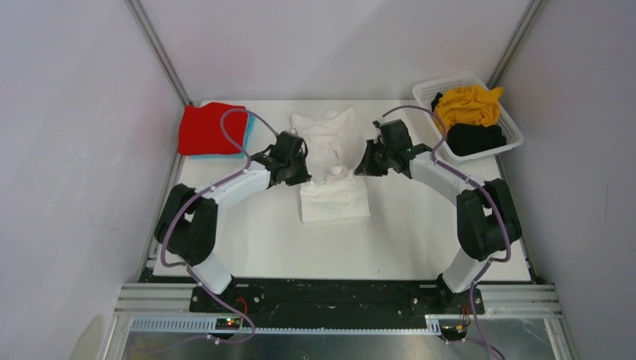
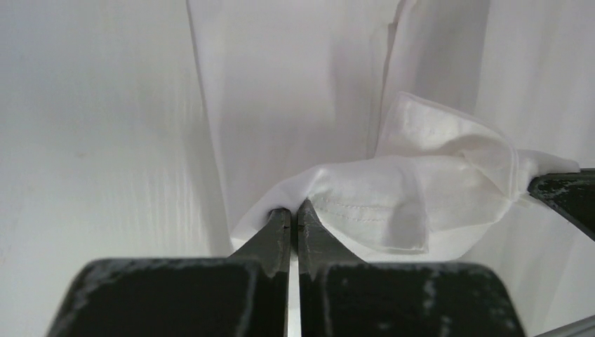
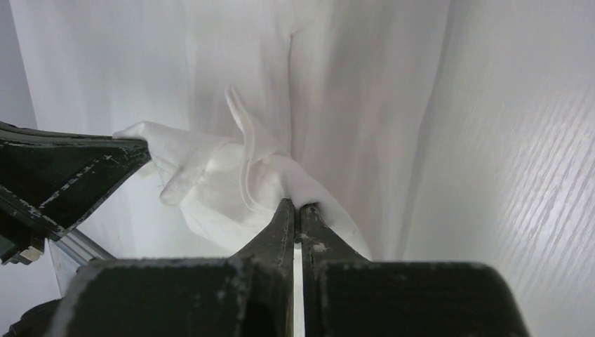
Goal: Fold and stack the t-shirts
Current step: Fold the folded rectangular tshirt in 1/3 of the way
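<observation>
- The light blue t-shirt (image 1: 250,127) lies under the red t-shirt (image 1: 206,129); only a thin strip of it shows along the red one's edges.
- The mustard yellow t-shirt (image 1: 469,105) partly covers the black t-shirt (image 1: 475,139), and together they hide the floor of the basket (image 1: 426,91).
- Left gripper (image 2: 295,208) and right gripper (image 3: 297,206): in its own wrist view each body is blurred and cut by the bottom edge, and the fingers hide the bit of cloth nipped between them.
- Each wrist view cuts the other gripper off at a side edge.
- The white t-shirt (image 1: 334,201) runs past the top edge in both wrist views.
- From above, the fingertips are too small to tell apart.
</observation>
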